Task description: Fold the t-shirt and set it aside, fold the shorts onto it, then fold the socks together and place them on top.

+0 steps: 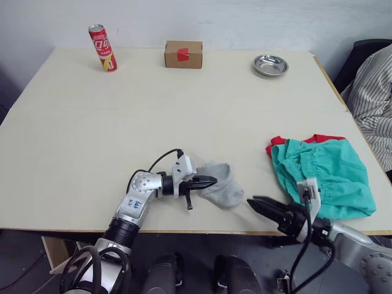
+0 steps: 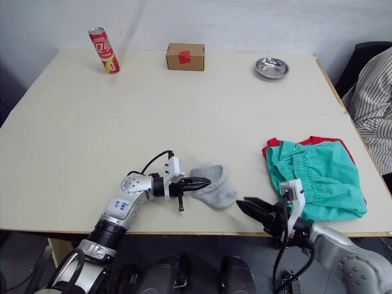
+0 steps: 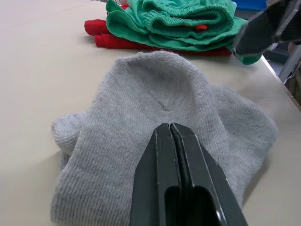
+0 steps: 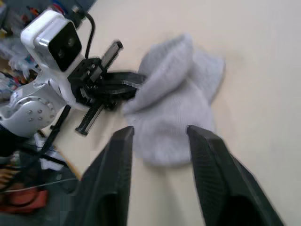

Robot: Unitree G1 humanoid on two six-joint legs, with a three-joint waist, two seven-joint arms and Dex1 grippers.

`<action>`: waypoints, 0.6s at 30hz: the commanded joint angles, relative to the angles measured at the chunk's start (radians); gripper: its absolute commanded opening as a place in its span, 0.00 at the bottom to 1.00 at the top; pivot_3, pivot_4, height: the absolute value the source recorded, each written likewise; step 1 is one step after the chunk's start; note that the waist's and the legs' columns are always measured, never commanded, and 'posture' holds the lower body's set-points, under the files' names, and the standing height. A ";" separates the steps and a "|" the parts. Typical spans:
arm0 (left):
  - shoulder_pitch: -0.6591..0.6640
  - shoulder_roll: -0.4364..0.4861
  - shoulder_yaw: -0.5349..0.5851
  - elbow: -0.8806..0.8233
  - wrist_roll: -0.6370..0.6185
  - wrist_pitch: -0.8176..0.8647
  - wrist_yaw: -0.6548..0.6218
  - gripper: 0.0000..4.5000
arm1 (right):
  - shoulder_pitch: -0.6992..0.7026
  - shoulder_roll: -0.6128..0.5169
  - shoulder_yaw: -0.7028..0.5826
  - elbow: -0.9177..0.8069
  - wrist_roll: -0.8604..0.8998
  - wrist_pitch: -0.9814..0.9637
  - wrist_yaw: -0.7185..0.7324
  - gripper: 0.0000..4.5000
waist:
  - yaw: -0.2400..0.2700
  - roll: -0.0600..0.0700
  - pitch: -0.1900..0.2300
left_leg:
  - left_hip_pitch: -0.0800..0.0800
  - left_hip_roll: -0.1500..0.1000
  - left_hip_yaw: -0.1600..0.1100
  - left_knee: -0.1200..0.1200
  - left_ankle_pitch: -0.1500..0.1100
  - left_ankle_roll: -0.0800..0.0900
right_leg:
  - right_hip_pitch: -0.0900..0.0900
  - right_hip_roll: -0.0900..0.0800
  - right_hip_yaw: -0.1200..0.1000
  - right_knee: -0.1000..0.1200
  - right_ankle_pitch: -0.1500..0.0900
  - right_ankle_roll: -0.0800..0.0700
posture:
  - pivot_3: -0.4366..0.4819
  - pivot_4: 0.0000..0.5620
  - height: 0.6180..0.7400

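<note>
Small light grey ankle socks (image 1: 222, 185) lying on beige desk (image 1: 122, 122), left of folded teal-green shorts (image 1: 324, 174). Left pincer (image 1: 207, 181) clenched on socks. Right pincer (image 1: 256, 204) released, near socks.

beige table against a pale wall

the wide table (image 1: 184, 110) has a smooth cream top with a light wooden edge. behind it, at 12 o'clock, stands a plain whitish wall (image 1: 233, 18). a dark chair (image 1: 361, 55) shows at 2 o'clock, beside a person in a striped shirt (image 1: 375, 98). the light is even and soft.
</note>
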 commanded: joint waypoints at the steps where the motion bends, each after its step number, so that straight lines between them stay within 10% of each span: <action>1: -0.003 0.011 -0.030 0.033 0.041 -0.001 0.005 0.00 | 0.006 -0.091 0.057 0.043 0.422 0.025 -0.285 0.74 | -0.003 0.000 0.000 | 0.000 0.000 0.000 0.000 0.000 0.000 | 0.001 0.000 0.000 0.000 0.000 0.000 | 0.48 0.27 1.00; 5: -0.012 0.007 -0.032 0.054 0.048 -0.005 0.006 0.00 | -0.089 -0.055 0.212 0.098 0.589 -0.044 -0.522 0.99 | -0.004 0.000 0.000 | 0.002 0.000 0.000 0.000 -0.001 -0.001 | 0.003 0.000 0.000 -0.002 0.000 0.000 | 0.48 0.27 1.00; 18: -0.012 0.030 -0.031 0.041 0.035 0.011 -0.003 0.00 | -0.299 0.190 0.310 0.268 0.593 -0.086 -0.804 0.99 | -0.009 0.000 -0.007 | 0.001 0.001 0.000 0.000 -0.001 0.000 | 0.003 0.001 0.000 -0.004 0.001 0.001 | 0.48 0.27 1.00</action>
